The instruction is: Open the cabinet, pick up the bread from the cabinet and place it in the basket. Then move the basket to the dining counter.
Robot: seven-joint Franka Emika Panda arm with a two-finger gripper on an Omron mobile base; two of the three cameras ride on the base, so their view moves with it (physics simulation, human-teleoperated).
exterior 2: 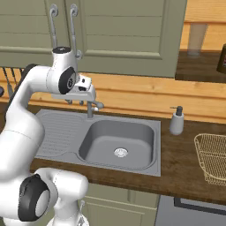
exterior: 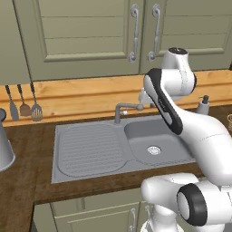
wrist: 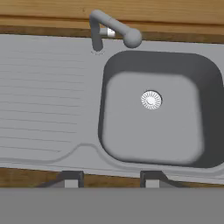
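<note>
Grey sink (wrist: pixel 153 109) lies below the tool (wrist: pixel 111 179), jaws parted, nothing between.

A dark wood worktop (exterior 2: pixel 176 170) carried a grey sink (exterior: pixel 113 147) with a ribbed drainboard to the left of its bowl and a grey tap (exterior: pixel 123 108) at the back. Right of the sink stood a soap dispenser (exterior 2: pixel 177 121); further right lay the basket (exterior 2: pixel 214 156). A pale container (exterior: pixel 4 147) stood at the far left.
</note>
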